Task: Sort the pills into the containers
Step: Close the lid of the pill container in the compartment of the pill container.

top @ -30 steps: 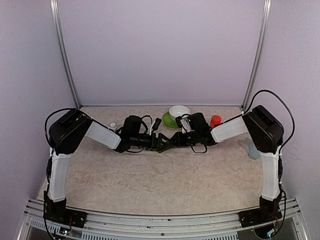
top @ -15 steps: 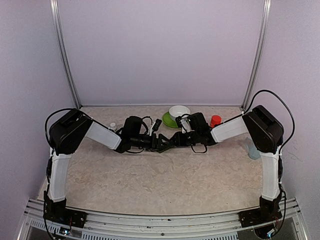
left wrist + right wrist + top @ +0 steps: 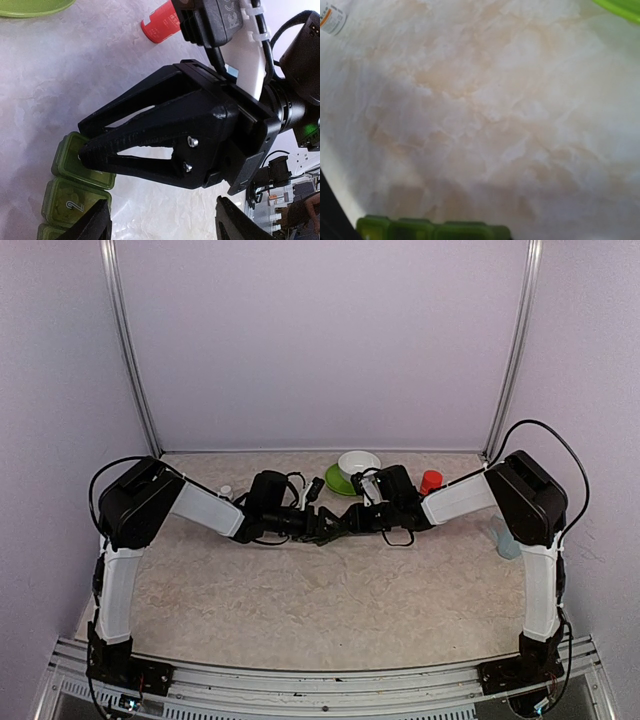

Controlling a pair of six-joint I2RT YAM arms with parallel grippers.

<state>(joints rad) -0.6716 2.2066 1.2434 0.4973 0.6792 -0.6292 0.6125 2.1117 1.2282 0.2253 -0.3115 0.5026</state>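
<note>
Top external view: two arms reaching inward from the near corners of the desk [image 3: 330, 600], wrists meeting nose to nose above its middle.
Left arm: elbow raised at the far left, white forearm stretched rightward and low over the desk.
White bottle [image 3: 225, 493]: tiny, upright, just behind the left forearm; label visible at the upper left corner of the right wrist view.
Left end effector [image 3: 312, 527]: fingers spread wide, nothing between them in the left wrist view; aimed at the right end effector and close to it.
Containers [image 3: 74, 201]: green strip of joined square compartments, flat on the desk at the lower left of the left wrist view; one lid marked 2 and down; largely hidden beneath the two end effectors from above; seen again along the bottom edge of the right wrist view.
Right end effector [image 3: 86, 151]: fingertips slightly apart, tips at the upper edge of the end compartment of the strip; cannot tell whether a lid edge sits pinched between them.
Green plate [image 3: 335, 484]: just behind the meeting wrists, toward the back of the desk.
White bowl [image 3: 358, 462]: standing on the plate, rim up.
Red bottle [image 3: 431, 481]: upright, right of the plate, just behind the right forearm.
Right arm: elbow raised at the far right, forearm stretched leftward, cable looping over the elbow.
Pale blue object [image 3: 505, 540]: by the right edge of the desk, beside the right arm; too faint to name.
</note>
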